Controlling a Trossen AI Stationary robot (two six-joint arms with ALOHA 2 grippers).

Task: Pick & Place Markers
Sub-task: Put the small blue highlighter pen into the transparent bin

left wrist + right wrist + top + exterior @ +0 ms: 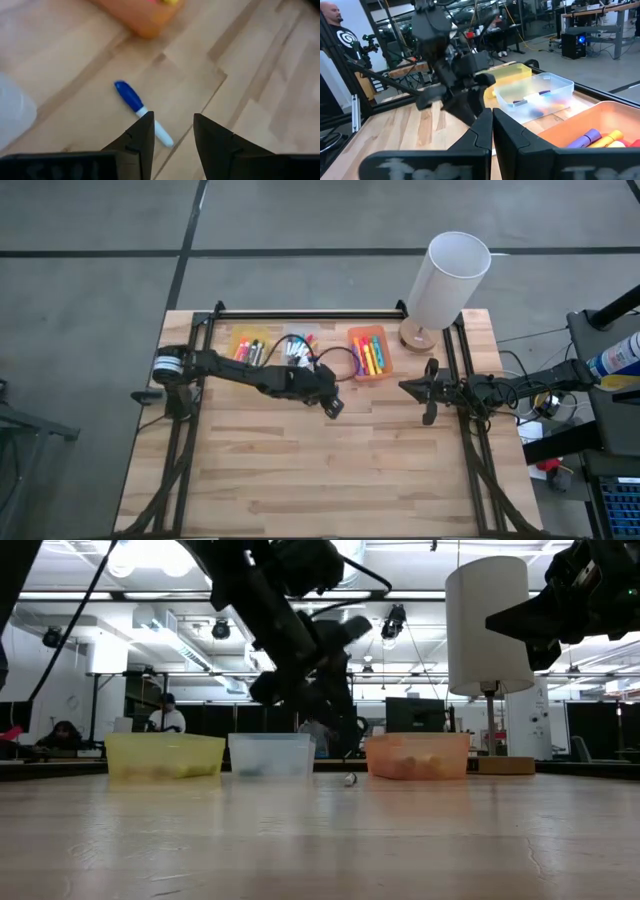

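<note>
On the wooden table three small bins stand in a row along the far edge, and the clear bin in the middle serves as the landmark here. To one side of it is the yellow bin, to the other the orange bin, and all three hold markers; the ones in the orange bin show yellow, pink and purple bodies, while those in the clear bin include white-bodied pens. The left gripper hangs just in front of the clear bin, toward the orange bin's side, its arm reaching across from the yellow bin's side. Its two dark fingers stand apart with bare wood showing between them, holding nothing. A blue-capped marker with a white body lies flat on the table just below and beside those fingers, near the orange bin's corner and free of the grip; in the low view it shows only as a small speck on the wood between the clear and orange bins. The right gripper waits well away from the clear bin, beyond the orange bin, its fingers pressed together on nothing. Beyond the orange bin stands a white-shaded lamp on a round wooden base. No writing on the markers or bins can be read.
</note>
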